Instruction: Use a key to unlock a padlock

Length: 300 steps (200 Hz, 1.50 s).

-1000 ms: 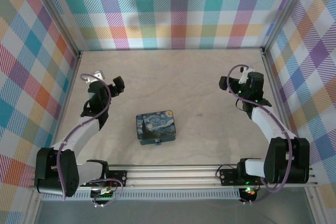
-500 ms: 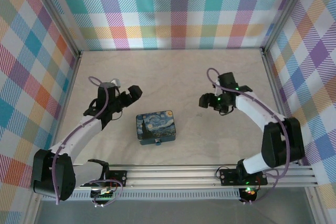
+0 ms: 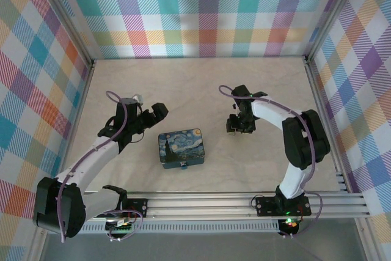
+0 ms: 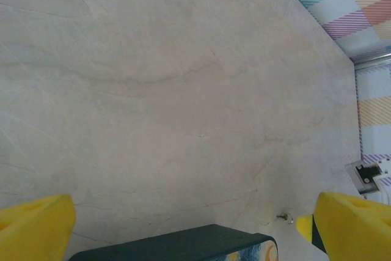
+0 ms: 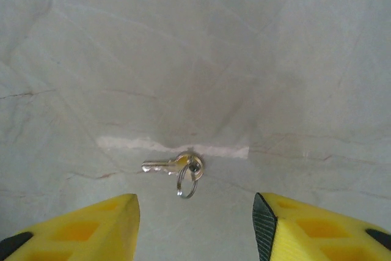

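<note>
Hovering low over the pale counter, the right end effector has its yellow fingers half open and closing, with nothing between them. Just ahead of the fingers a small silvery key lies flat on the counter, a split ring at its head, beside a whitish streak. Seen from above, this end effector sits to the right of a dark-blue starry-print tin, apart from it. The padlock shows as a tiny blue speck touching the tin's near edge; its shackle is too small to make out. The left end effector is released, fingers wide, near the tin's far-left corner.
</note>
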Motion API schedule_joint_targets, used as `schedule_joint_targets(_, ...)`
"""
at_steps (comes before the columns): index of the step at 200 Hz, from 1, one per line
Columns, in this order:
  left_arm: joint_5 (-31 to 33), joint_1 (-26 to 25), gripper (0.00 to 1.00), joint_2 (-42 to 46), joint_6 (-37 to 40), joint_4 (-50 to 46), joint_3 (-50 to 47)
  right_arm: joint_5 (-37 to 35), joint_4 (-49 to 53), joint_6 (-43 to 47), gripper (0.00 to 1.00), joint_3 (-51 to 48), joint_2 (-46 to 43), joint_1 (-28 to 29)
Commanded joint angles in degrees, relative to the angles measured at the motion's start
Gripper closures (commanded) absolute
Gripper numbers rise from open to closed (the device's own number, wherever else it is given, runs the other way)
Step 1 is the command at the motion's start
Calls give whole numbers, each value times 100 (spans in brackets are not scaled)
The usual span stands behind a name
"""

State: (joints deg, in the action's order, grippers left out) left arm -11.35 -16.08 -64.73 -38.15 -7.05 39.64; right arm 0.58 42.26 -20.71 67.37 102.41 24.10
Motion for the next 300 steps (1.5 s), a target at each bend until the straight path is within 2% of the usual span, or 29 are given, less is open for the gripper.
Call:
schedule_joint_targets(1, 132, -62, 0, 137, 20, -248, 133, -122, 78, -38, 52, 195, 168, 16)
schedule_joint_targets(100, 225, -71, 0, 165, 43, -351, 158, -32, 125, -25, 72, 347, 626, 60)
schedule_joint_targets(159, 239, -71, 0, 182, 72, -427, 198, 20, 120, -113, 100, 160, 612, 86)
schedule_joint_targets(213, 83, -84, 0, 211, -55, -309, 250, 268, -282, -415, 100, -233, 54, 86)
schedule_joint_targets(251, -259, -302, 0, 248, -240, 281, 329, 1091, -1216, -1030, 100, -686, -755, 87)
schedule_joint_targets(300, -296, -942, 4, 151, -239, 805, 702, 2070, -2581, -2305, 100, -1145, -1808, 86)
